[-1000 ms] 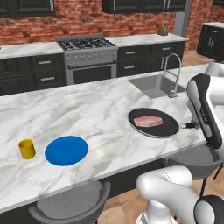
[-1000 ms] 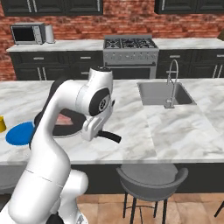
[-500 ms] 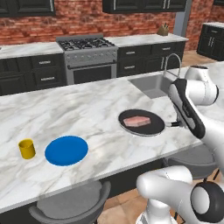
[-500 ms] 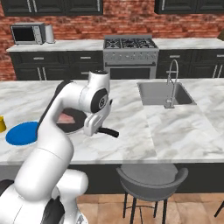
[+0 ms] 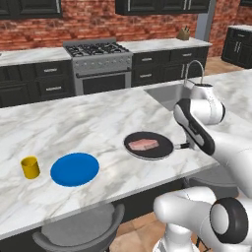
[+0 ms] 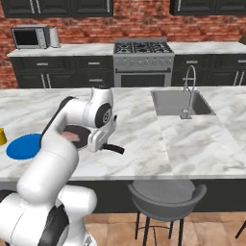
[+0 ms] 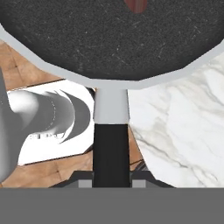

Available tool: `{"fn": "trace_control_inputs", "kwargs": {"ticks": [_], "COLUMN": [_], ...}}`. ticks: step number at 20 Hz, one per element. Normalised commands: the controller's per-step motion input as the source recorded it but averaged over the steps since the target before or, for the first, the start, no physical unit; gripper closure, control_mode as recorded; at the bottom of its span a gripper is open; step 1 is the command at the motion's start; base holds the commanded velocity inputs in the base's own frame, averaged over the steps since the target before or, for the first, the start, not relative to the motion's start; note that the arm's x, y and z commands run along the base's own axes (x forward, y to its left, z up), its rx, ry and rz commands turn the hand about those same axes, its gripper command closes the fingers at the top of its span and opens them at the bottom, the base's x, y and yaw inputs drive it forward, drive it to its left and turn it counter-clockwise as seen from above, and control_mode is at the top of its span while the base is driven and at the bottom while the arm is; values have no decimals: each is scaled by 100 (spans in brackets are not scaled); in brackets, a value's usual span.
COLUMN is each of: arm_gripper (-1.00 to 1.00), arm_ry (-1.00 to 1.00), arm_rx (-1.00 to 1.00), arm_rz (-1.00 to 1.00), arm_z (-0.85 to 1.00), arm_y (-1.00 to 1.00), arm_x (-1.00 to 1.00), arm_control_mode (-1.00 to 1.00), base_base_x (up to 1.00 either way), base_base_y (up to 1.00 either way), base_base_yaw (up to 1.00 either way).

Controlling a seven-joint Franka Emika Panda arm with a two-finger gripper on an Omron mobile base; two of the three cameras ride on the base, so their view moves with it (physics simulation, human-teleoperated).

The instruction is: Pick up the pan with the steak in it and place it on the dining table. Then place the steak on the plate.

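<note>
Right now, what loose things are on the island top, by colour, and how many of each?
Blue: 1, plate
Yellow: 1, cup
Total: 2

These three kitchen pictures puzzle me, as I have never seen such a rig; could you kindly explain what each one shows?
A white robot arm works in a rendered kitchen. Two pictures come from cameras on its base, behind it to the left and right. The third looks along its gripper, which grips the black handle of the pan. The steak lies in the pan, over the dining table. Also on the table are the plate and a yellow cup; a sink is set into it.
</note>
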Motion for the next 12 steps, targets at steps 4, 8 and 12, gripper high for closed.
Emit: {"fn": "trace_control_inputs", "kwargs": {"ticks": [4,8,12], "arm_gripper": [100,100,100], "arm_ry": [8,1,0], "arm_rx": [0,-1,-2], "arm_rz": [0,-2,-7], "arm_z": [-28,-34,-31], "arm_y": [14,27,39], "arm_x": [4,35,36], "arm_control_mode": [-100,-100,-100], "base_base_x": [0,0,0], "base_base_y": [0,0,0], "base_base_yaw": [0,0,0]}}
